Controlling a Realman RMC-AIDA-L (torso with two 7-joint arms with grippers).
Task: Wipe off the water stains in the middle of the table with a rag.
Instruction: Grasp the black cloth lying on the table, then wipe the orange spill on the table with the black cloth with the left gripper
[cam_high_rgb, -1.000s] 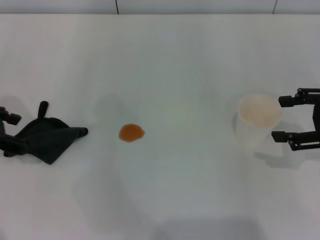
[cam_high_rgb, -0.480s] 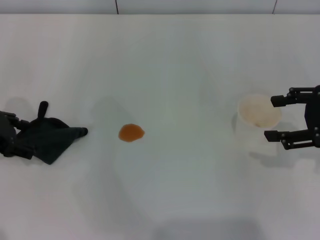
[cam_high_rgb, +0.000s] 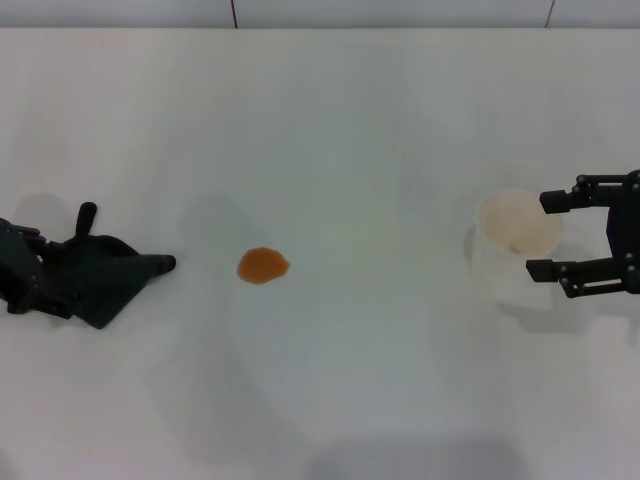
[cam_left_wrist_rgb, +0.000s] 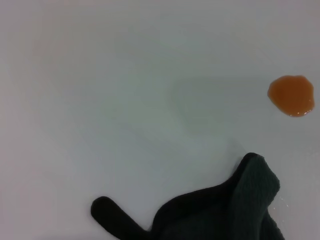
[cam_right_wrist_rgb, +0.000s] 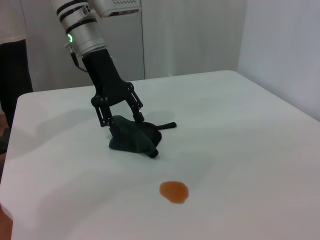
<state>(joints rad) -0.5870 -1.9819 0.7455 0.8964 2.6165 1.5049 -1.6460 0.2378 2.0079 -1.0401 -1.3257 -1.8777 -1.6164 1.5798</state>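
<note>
My left gripper (cam_high_rgb: 28, 268) is down on the rag (cam_high_rgb: 98, 277) at the far left of the table (cam_high_rgb: 330, 120). From the right wrist cam its fingers (cam_right_wrist_rgb: 136, 115) straddle the top of the cloth, spread apart, not clenched. Rag is a crumpled dark heap w/ one pointed corner aimed right, toward the stain (cam_high_rgb: 263, 265). That orange-brown blot sits near the table's middle, apart from the rag's tip, nothing touching it. Left wrist cam shows blot (cam_left_wrist_rgb: 291, 95) and rag (cam_left_wrist_rgb: 220, 210) w/ bare white surface between. My right gripper (cam_high_rgb: 545, 235) is over on the right, jaws spread wide at the right edge of a white paper cup (cam_high_rgb: 516, 240), not squeezing it.
</note>
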